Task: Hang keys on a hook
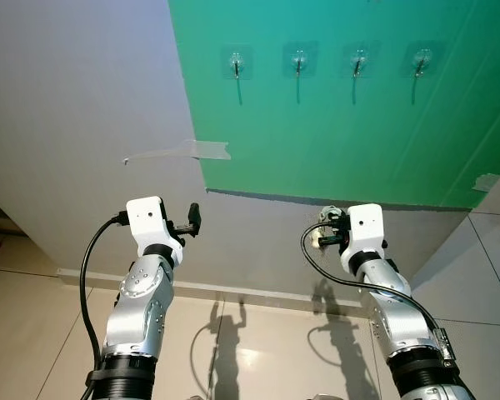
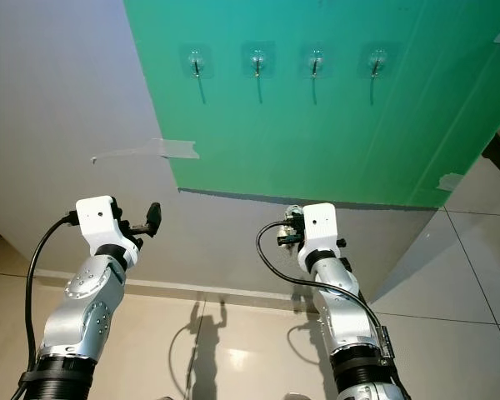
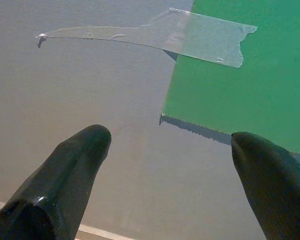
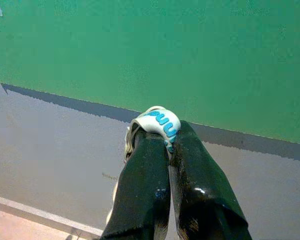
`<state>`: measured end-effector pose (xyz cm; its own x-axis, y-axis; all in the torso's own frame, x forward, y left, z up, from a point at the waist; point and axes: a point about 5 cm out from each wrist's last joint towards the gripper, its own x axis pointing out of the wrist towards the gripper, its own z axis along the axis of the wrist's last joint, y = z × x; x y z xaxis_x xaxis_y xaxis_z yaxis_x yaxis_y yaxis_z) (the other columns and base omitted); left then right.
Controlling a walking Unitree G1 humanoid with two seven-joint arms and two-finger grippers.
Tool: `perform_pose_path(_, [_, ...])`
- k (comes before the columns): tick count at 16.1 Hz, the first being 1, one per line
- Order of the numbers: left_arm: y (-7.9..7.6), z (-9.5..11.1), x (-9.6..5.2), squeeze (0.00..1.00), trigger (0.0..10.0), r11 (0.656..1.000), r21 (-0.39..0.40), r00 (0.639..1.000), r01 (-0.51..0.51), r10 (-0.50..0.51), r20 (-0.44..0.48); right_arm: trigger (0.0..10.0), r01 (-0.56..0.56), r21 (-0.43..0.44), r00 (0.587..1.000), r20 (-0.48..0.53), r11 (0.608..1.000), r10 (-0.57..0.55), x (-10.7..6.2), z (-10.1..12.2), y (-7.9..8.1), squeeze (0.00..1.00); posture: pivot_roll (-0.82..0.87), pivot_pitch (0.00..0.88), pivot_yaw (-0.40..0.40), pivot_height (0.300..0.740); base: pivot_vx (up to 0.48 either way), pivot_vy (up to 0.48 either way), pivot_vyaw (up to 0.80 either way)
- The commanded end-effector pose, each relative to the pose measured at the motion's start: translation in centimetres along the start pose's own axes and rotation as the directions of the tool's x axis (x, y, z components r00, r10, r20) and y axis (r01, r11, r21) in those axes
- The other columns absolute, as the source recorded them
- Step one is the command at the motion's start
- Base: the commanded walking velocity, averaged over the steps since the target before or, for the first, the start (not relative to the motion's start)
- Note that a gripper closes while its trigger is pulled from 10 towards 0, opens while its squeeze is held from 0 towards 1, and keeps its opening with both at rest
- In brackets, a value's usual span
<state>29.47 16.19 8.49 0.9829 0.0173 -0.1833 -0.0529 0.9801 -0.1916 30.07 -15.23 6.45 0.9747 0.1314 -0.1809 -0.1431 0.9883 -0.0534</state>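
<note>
Both silver arms are raised, forearms angled up toward the wall. The left gripper [image 3: 170, 150] points forward with its two black fingers [image 3: 65, 180] spread wide apart and nothing between them. The right gripper [image 4: 167, 137] is up at about the same height, its fingers [image 4: 200, 185] pressed close together, pinching a white strap with blue lettering [image 4: 160, 121] at the tips.

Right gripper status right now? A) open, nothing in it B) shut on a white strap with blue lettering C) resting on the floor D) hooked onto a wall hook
B: the right gripper has its fingers pressed together on the white strap with blue lettering, below the green panel and well short of the hooks.
</note>
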Motion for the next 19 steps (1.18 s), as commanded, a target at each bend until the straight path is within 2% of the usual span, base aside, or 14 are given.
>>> perform_pose_path(1, [0.00,0.63,0.09,0.00,10.0,1.000,0.018,1.000,0.000,0.000,0.016,10.0,-0.005,0.005,1.000,0.003,1.000,0.005,0.05,0.01,0.19,0.00,-0.18,0.000,0.060,0.740,0.000,0.000,0.00])
perform_pose_path(8, [-0.07,1.00,0.54,0.00,10.0,1.000,0.026,1.000,-0.009,0.008,0.019,10.0,0.005,0.002,1.000,0.016,1.000,-0.006,0.76,0.68,-0.17,0.00,-0.17,0.000,0.060,0.740,0.000,0.000,0.00])
perform_pose_path(19, [0.05,1.00,0.65,0.00,10.0,0.999,0.034,1.000,-0.007,0.007,0.015,10.0,-0.002,0.008,1.000,0.006,1.000,0.002,0.73,0.16,0.36,0.00,-0.18,0.000,0.069,0.740,0.000,0.000,0.00])
